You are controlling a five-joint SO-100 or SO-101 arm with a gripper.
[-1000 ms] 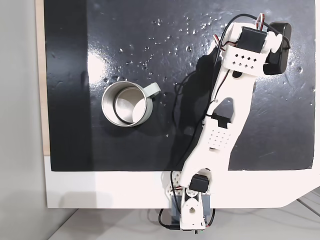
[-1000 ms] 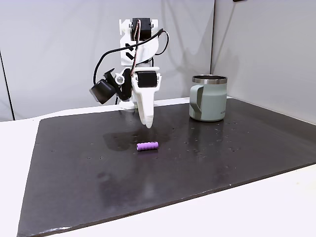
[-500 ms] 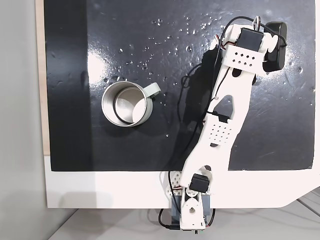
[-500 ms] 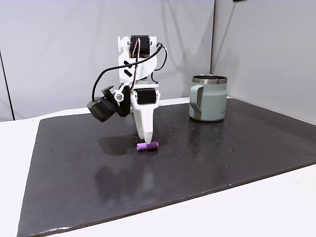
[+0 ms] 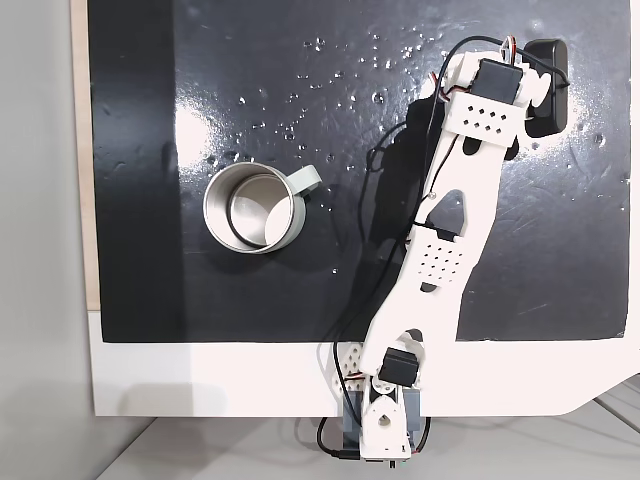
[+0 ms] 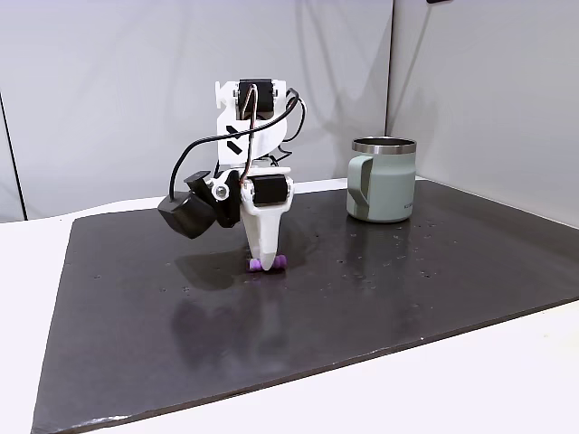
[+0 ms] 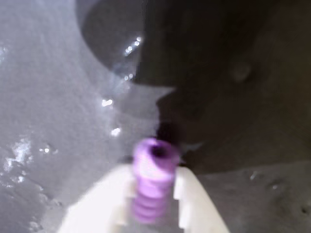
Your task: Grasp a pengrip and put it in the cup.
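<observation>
Pinching the pengrip (image 7: pixel 151 187) on the black mat (image 6: pixel 407 280)

Reaching down, the gripper (image 6: pixel 263 262) is sitting with its white fingers (image 7: pixel 192 194) on either side of the purple pengrip, jaws closing on it, mid-mat toward the far edge in a fixed view. Standing well apart, the cup (image 5: pixel 254 208) is resting near the mat's far right corner (image 6: pixel 383 179).

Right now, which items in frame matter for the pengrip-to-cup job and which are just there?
Job items:
- pengrip, purple, lying on the mat between the fingertips
- cup, standing apart on the mat
- gripper, lowered over the pengrip

Just there:
- black mat
- white tabletop
- arm's cables
</observation>
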